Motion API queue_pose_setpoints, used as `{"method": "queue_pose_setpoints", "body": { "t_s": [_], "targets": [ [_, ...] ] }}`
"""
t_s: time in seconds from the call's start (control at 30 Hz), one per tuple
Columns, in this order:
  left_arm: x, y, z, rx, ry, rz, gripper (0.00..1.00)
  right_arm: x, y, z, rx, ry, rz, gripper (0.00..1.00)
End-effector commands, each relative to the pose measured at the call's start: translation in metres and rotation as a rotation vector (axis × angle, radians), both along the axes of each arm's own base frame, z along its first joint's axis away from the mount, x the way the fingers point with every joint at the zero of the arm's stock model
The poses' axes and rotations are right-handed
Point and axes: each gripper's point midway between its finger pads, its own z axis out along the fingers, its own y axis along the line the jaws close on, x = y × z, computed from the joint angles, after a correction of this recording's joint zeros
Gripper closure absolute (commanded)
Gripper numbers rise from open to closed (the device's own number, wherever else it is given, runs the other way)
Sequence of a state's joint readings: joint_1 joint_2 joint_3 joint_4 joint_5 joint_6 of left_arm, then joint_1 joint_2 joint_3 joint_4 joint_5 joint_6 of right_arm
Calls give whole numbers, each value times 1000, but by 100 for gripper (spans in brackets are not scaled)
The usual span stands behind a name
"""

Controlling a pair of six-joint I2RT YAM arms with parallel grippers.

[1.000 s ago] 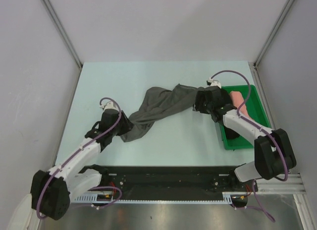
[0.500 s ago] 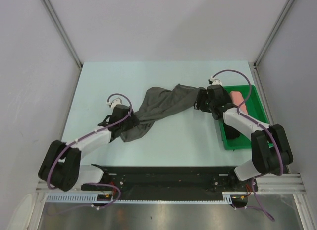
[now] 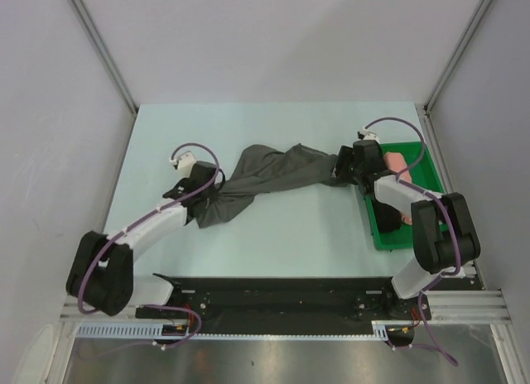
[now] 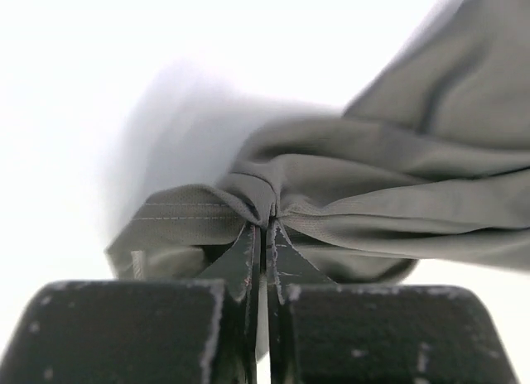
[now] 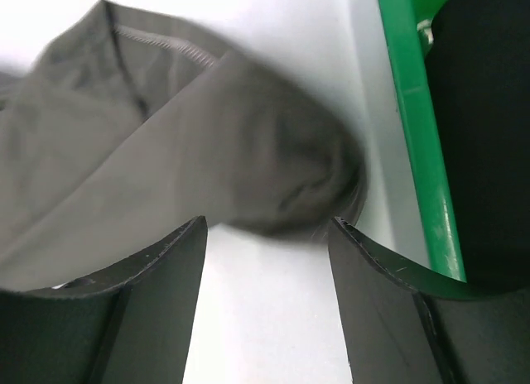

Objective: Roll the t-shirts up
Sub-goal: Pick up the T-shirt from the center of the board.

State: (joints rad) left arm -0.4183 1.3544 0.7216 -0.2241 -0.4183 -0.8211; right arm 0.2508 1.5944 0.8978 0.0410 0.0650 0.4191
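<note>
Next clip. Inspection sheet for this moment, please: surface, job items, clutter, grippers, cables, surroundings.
Surface: pale table, flat.
Job's things: grey t-shirt bunched and stretched between the arms, unrolled; pink t-shirt and black t-shirt lying in the tray.
Clutter: green tray at the table's right edge; nothing else seen.
Grippers: left gripper, fingers shut on a stitched edge of the grey t-shirt; right gripper, fingers open, at the shirt's other end beside the tray.
Cables: left purple cable and right purple cable loop above the wrists, off the fabric.
Surroundings: grey wall panels, metal corner posts.
</note>
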Motion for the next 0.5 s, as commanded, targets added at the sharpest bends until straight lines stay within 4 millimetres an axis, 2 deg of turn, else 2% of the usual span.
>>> {"method": "queue_pose_setpoints", "body": {
  "t_s": [0.0,0.07,0.1,0.13,0.2,0.23,0.37,0.47],
  "targets": [
    [-5,48,79,97,-147,132,100,21,6,10,29,-49,-16,36],
    [-15,58,83,111,-155,128,100,23,15,12,19,-64,0,36],
    [-20,62,94,99,-194,133,100,25,16,11,4,-67,-6,36],
    [-27,66,90,104,-186,127,100,26,20,6,1,-60,2,36],
    [-32,72,96,87,-213,124,100,30,31,9,5,-75,21,36],
    [-35,73,94,86,-213,121,100,32,35,2,4,-66,28,35],
    [-36,77,97,96,-217,111,100,29,64,-4,32,-45,103,36],
    [-34,76,98,93,-211,108,100,19,68,-5,-10,-26,102,34]
  ]
}}
